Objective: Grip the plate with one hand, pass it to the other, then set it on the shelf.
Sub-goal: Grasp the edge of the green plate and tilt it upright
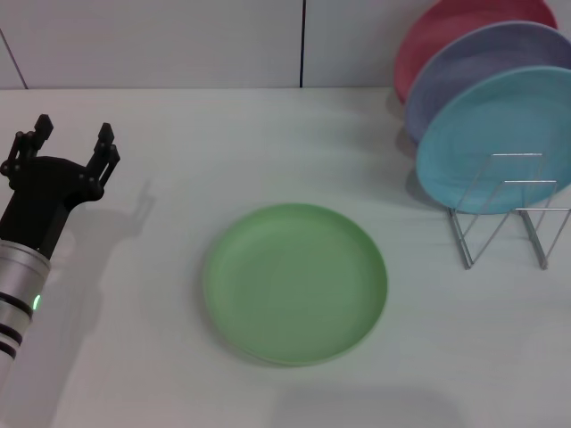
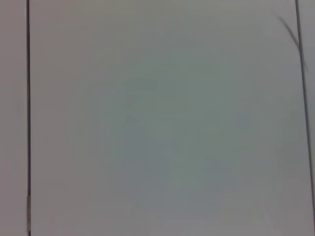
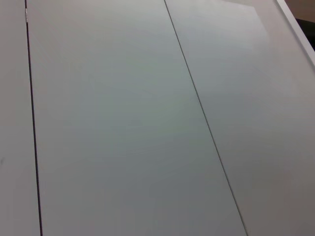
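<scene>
White surface spans the head view, backed by a pale panelled wall with a dark vertical seam.

Left arm: the left gripper is at the far left of the scene, raised on a silver cylindrical arm with black bands and a lit green indicator. The arm rises from the near-left edge and tilts toward the far side. Its black fingers point toward the far wall and are spread apart with nothing between them. The gripper casts a shadow on the surface to its right and is well apart from every plate.

Right arm: not visible in the head view. The right wrist view shows only pale wall panels with thin dark seams; the left wrist view shows a similar blank panel between two dark lines.

Task item: the light green plate lies flat on the surface, near centre, to the right of the left gripper and to the near left of the rack.

Other items: the silver wire plate rack stands at the right. Three plates stand on edge in it, leaning: a turquoise-blue plate nearest, a lavender plate behind it, and a red plate farthest. Upright wire loops in front of the turquoise-blue plate hold nothing.
</scene>
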